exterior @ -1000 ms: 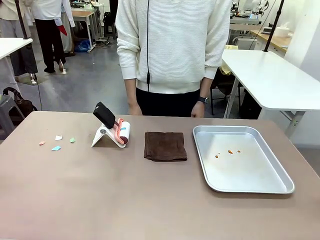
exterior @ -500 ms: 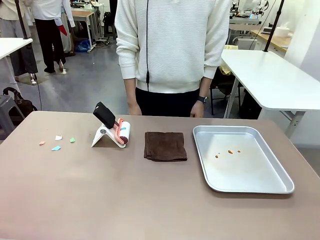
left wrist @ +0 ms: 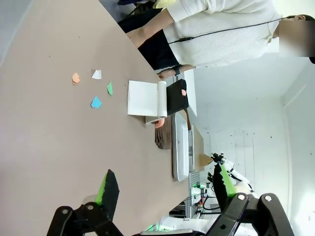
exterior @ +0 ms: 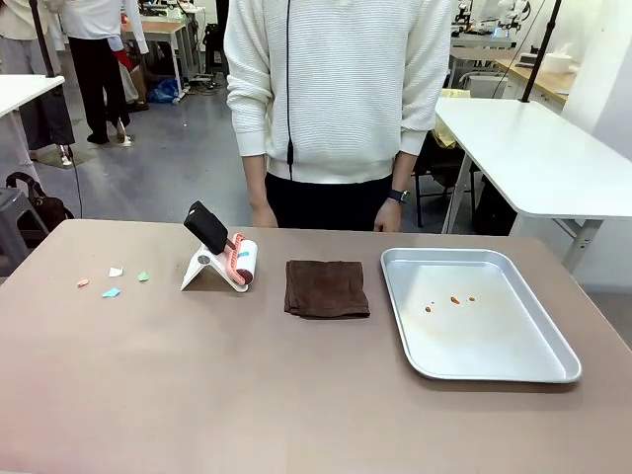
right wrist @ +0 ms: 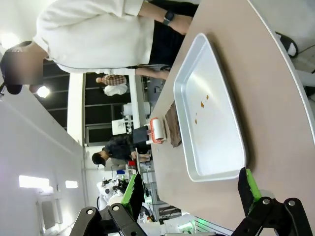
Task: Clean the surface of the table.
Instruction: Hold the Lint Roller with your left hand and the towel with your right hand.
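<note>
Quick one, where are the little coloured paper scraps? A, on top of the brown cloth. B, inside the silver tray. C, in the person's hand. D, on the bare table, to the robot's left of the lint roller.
D: the paper scraps lie on the bare table, to the robot's left of the lint roller.

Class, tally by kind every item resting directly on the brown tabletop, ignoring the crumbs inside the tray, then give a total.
Paper scraps: 4
Lint roller on its stand: 1
Brown cloth: 1
Metal tray: 1
Total on the table: 7
</note>
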Robot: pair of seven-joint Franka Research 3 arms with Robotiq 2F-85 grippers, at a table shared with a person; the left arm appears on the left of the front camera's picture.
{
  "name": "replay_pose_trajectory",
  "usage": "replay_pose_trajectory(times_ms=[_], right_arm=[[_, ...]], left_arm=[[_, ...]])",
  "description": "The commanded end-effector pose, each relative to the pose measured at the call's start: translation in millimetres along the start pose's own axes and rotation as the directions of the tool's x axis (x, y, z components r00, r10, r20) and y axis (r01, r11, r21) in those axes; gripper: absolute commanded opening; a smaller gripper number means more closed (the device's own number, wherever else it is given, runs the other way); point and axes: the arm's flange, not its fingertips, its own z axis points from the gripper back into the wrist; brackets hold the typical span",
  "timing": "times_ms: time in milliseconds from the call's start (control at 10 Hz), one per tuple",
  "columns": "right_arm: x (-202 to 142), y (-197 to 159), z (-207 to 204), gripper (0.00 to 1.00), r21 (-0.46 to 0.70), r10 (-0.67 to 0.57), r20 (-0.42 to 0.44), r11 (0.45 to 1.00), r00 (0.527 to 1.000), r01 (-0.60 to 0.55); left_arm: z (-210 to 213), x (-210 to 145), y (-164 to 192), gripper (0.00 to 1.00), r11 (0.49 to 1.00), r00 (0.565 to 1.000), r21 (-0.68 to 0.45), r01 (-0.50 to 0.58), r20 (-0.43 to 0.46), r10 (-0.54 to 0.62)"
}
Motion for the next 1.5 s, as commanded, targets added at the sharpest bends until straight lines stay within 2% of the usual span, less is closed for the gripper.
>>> replay_pose_trajectory(times_ms=[0,300,400,500,600,900,1000,1100,1200,1400], right_arm=[[-3,3,2,1.0,0.016,0.021,0.001,1.0,1.0,-0.021],[-1,2,0,1.0,0.0,0.001,-0.006,1.0,1.0,-0.001],[-5,9,-3,1.0,-0.035,-0.011,0.017,0.999,1.0,0.012],[-13,28,-8,1.0,-0.066,0.019,0.045,0.998,0.999,-0.017],[-23,57,-18,1.0,-0.095,0.099,0.06,0.991,0.993,-0.093],[-48,126,-72,1.0,-0.125,0.236,0.02,0.965,0.972,-0.232],[-54,151,-99,1.0,-0.147,0.149,0.045,0.979,0.988,-0.141],[-67,178,-133,1.0,-0.177,0.152,0.015,0.973,0.988,-0.147],[-80,200,-164,1.0,-0.197,0.187,-0.04,0.962,0.982,-0.191],[-109,243,-231,1.0,-0.236,0.307,-0.2,0.907,0.931,-0.35]], left_arm=[[4,-2,0,1.0,1.0,1.0,-0.012,0.02,-0.006,-0.021],[4,-2,0,1.0,1.0,1.0,-0.012,0.02,-0.006,-0.021],[3,-1,-1,1.0,1.0,1.0,-0.002,-0.001,0.002,0.001],[1,4,-13,1.0,1.0,0.999,0.002,0.028,-0.026,-0.028],[-4,10,-33,1.0,0.999,0.998,0.01,0.049,-0.04,-0.048],[-44,15,-103,1.0,0.993,0.991,0.083,0.087,-0.105,-0.078],[-60,11,-121,1.0,0.989,0.99,0.123,0.082,-0.126,-0.066],[-77,2,-141,1.0,0.977,0.993,0.211,0.034,-0.116,-0.009],[-93,-7,-157,1.0,0.965,0.991,0.261,0.032,-0.132,0.003],[-130,-28,-181,1.0,0.919,0.981,0.381,0.102,-0.19,-0.03]])
